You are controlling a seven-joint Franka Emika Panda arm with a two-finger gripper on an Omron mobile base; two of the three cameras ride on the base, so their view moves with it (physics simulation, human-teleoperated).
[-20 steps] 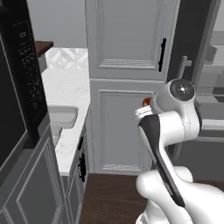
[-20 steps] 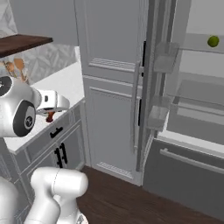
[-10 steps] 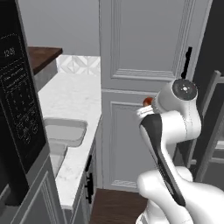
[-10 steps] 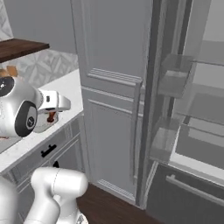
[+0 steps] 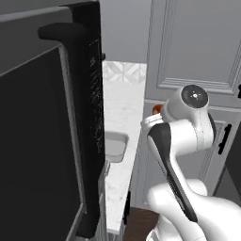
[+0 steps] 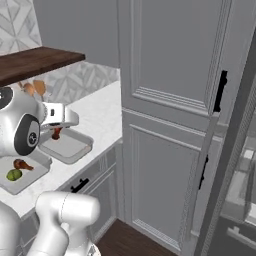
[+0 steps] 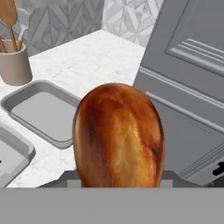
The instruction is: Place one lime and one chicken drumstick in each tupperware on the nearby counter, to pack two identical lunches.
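Already one tupperware [image 6: 20,177] on the counter [image 6: 97,112] holds a lime [image 6: 14,175] and a drumstick [image 6: 22,164]. Clenched in the gripper [image 7: 118,183], a second chicken drumstick [image 7: 118,135] hangs near the empty tupperware [image 7: 39,114], which in my view needs this piece and a lime

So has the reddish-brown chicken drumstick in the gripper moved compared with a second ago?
Yes, carried along with the robot: the drumstick sits the same beside the arm, while the tall grey cabinet shifted because the base drove.

Open white marbled counter [image 7: 87,61] lies between the empty shallow light-grey tray [image 7: 43,113] and the tall grey panelled cabinet door [image 7: 192,65]. A beige utensil cup [image 7: 15,65] stands just beyond the tray; a dark wooden shelf [image 6: 35,62] overhangs.
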